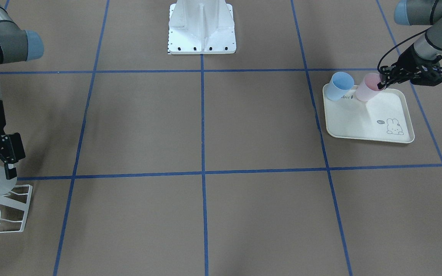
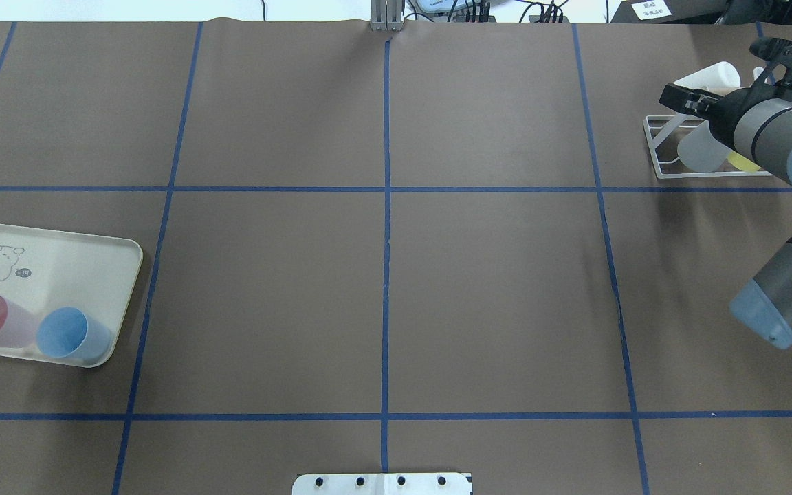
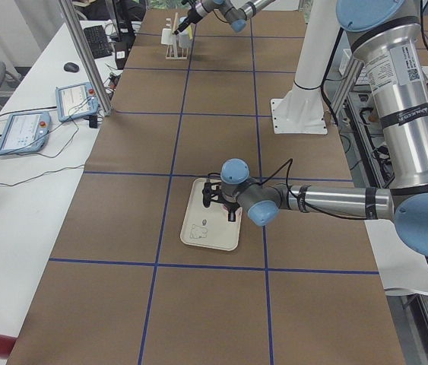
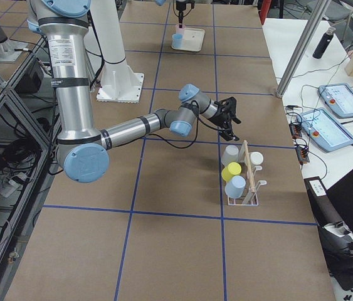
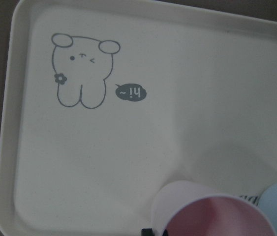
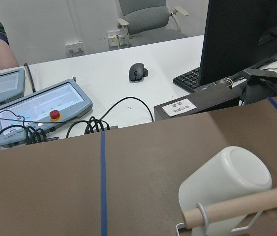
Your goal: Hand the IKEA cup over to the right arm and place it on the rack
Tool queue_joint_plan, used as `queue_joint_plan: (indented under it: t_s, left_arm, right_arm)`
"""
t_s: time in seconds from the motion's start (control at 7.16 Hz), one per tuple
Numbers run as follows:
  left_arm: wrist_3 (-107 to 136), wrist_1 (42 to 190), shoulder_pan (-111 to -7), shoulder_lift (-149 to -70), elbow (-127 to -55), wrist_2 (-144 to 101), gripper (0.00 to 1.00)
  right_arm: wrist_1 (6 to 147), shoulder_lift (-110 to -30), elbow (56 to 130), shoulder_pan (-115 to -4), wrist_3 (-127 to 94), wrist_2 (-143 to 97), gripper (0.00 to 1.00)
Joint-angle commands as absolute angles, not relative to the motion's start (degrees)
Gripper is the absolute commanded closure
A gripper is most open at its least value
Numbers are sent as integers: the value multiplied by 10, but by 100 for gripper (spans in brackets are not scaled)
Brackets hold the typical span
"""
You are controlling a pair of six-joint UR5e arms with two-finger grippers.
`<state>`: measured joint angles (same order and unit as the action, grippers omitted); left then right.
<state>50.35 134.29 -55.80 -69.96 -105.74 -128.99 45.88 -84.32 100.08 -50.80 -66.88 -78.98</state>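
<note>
**Position of the cup.** The pink cup [image 1: 367, 92] stood on the cream tray [image 1: 374, 126] at the left end of the table. It occupied the tray's near-left corner as the overhead view shows it, with a blue cup [image 1: 340, 86] just beside it on the right.

**Attitude.** The cup was upright, long axis vertical, base on the tray and mouth open upward. (The apparent lean in the fixed views is judged an effect of camera angle.)

**Left gripper.** The left gripper [image 1: 383, 81] was at the cup's rim on the side away from the blue cup. It came in from above and from the left. One black finger showed at the rim in the overhead and wrist views. The jaws had pinched the wall.

**Right gripper.** The right gripper [image 4: 230, 118] was at the far right end of the table, just above the rack [image 4: 247, 175]. Its jaws were spread wide and held nothing. Several hung cups [image 4: 229, 154] already occupied pegs.

**Governing relation.** The cup lay well apart from the right gripper, with the whole width of the table between them, and the left arm was the only one within reach of it. In my judgement the coming lift depends on a firm hold of the rim. The cup must then travel rightward and be presented so that its free wall faces the right gripper's open jaws.
</note>
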Motion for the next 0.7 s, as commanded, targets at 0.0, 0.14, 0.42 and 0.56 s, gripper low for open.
queue_joint_plan:
  t_s: [0.0, 0.14, 0.42, 0.56]
  left_arm:
    - [508, 1343, -632, -709, -1083, -1289, 100]
    - [509, 1340, -630, -734, -1082, -1292, 100]
    - [637, 1338, -629, -822, -1074, -1333, 100]
    - [690, 1338, -629, -863, -1072, -1333, 100]
  right_arm:
    - [459, -839, 1001, -496, -669, -790, 0]
    - [461, -838, 1024, -491, -670, -794, 0]
    - [461, -838, 1055, -467, -748, -825, 0]
    - [461, -838, 1075, -448, -769, -826, 0]
